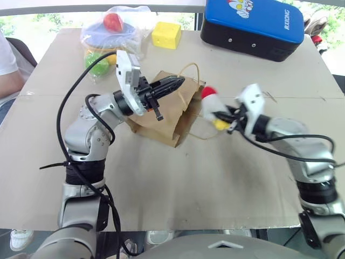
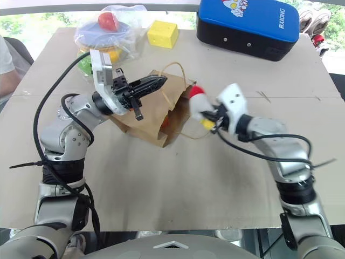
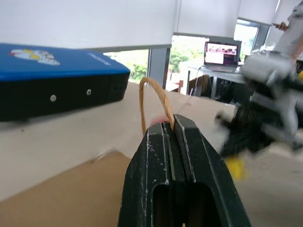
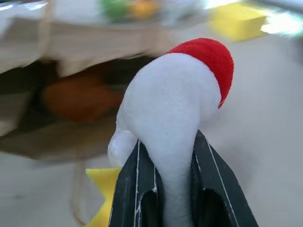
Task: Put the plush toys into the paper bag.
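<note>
The brown paper bag [image 1: 172,116] lies on its side on the table, mouth facing my right arm. My left gripper [image 1: 180,82] is shut on the bag's upper cord handle [image 3: 150,90] and holds the top edge of the mouth up. The white chicken plush [image 1: 210,102], with red comb and yellow feet, hangs just outside the mouth with my right gripper [image 1: 223,116] shut on its body [image 4: 175,104]. The orange-brown plush [image 4: 80,97] lies inside the bag, in shadow. The bag's lower handle [image 1: 202,132] rests on the table.
A blue padded case [image 1: 250,27] stands at the back right. A yellow cheese-like block [image 1: 166,34] and a clear plastic bag of colourful toys [image 1: 110,32] sit at the back left. A person [image 1: 6,65] is at the left edge.
</note>
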